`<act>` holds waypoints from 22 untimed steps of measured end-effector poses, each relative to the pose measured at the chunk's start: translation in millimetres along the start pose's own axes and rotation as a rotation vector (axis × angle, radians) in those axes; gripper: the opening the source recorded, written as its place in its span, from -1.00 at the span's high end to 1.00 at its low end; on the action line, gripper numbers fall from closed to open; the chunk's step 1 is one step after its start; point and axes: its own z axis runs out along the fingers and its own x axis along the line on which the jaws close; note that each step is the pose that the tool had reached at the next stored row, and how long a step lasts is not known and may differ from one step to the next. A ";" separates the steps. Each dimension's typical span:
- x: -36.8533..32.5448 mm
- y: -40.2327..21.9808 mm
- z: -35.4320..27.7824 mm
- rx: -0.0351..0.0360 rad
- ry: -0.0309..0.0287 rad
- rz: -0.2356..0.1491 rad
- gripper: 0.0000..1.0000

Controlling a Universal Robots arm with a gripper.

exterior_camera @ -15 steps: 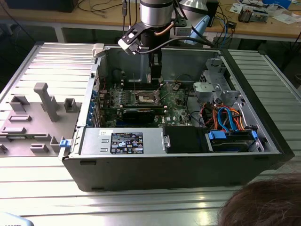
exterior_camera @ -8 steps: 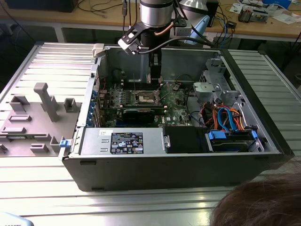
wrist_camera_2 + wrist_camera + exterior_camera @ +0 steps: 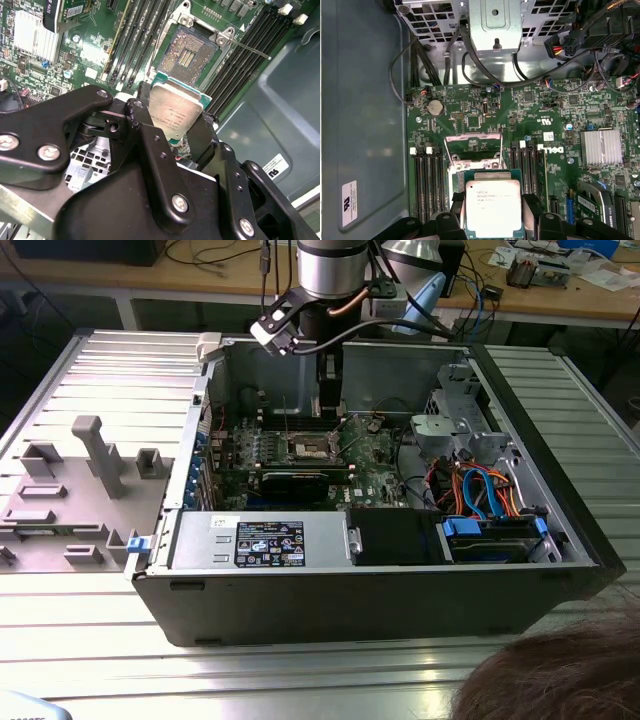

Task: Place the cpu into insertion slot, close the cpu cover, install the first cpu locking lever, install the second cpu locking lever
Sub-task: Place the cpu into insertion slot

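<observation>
My gripper [image 3: 173, 121] is shut on the cpu [image 3: 175, 111], a flat square chip with a dull silver top and a green edge. Its black fingers [image 3: 532, 212] clamp two opposite sides of the cpu [image 3: 492, 207]. The chip hangs just above the green board, close to the insertion slot [image 3: 191, 50], which lies bare with its gold contacts showing. The cpu cover [image 3: 472, 146] stands swung up as a thin metal frame beside the socket. A thin locking lever [image 3: 250, 50] sticks out by the socket's corner. In the exterior view the gripper [image 3: 330, 408] reaches down into the case above the insertion slot [image 3: 305, 448].
The open computer case [image 3: 300, 600] lies on a ribbed metal table. Memory slots [image 3: 427, 185] flank the socket on both sides. A drive cage with cables [image 3: 492, 25], a finned heatsink [image 3: 602, 147] and a long black card [image 3: 300, 480] sit nearby. Grey fixtures [image 3: 95, 455] stand at the exterior view's left.
</observation>
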 end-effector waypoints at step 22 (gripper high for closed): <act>0.0 -0.8 1.4 -0.0001 -0.0011 0.024 -0.09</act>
